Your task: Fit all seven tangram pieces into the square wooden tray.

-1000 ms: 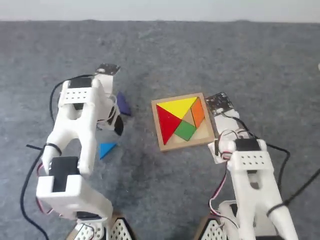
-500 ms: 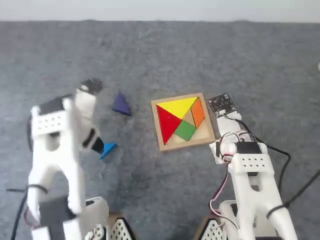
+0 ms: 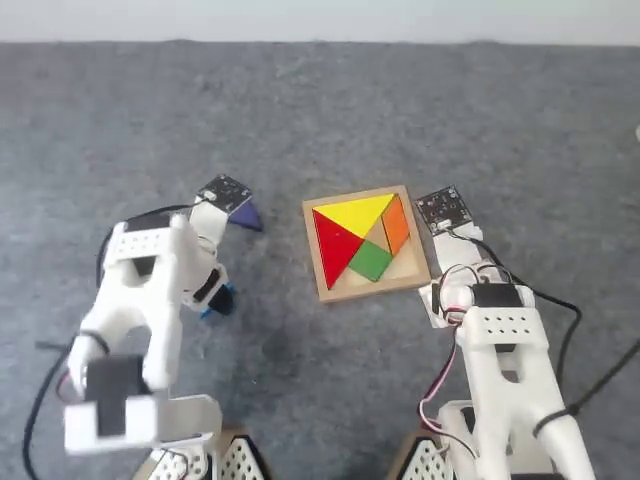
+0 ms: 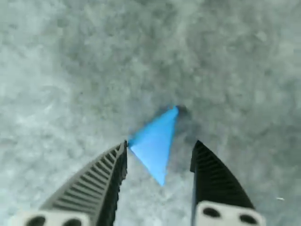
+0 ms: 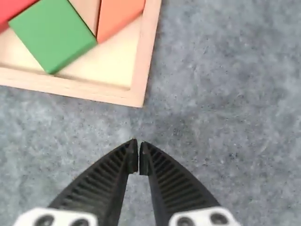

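Observation:
The square wooden tray [image 3: 322, 283] lies mid-table and holds a yellow triangle [image 3: 352, 214], a red triangle [image 3: 333, 244], a green square [image 3: 371, 261] and an orange piece [image 3: 397, 226]. A light blue triangle [image 4: 156, 142] lies on the grey carpet between the fingers of my open left gripper [image 4: 160, 149]; from above a corner of the light blue triangle [image 3: 226, 296] peeks out beside the left arm. A purple triangle [image 3: 246, 215] lies above that arm. My right gripper [image 5: 138, 149] is shut and empty, hovering over carpet just off the tray's corner [image 5: 142, 96].
Grey carpet covers the whole table. Both arm bases stand at the near edge. The tray [image 5: 113, 61] has bare wood around the green square [image 5: 52, 32]. Open carpet stretches behind the tray and between the two arms.
The left arm swung left and then came back toward the centre, ending over the light blue triangle. The right arm shifted only slightly. The pieces stayed put.

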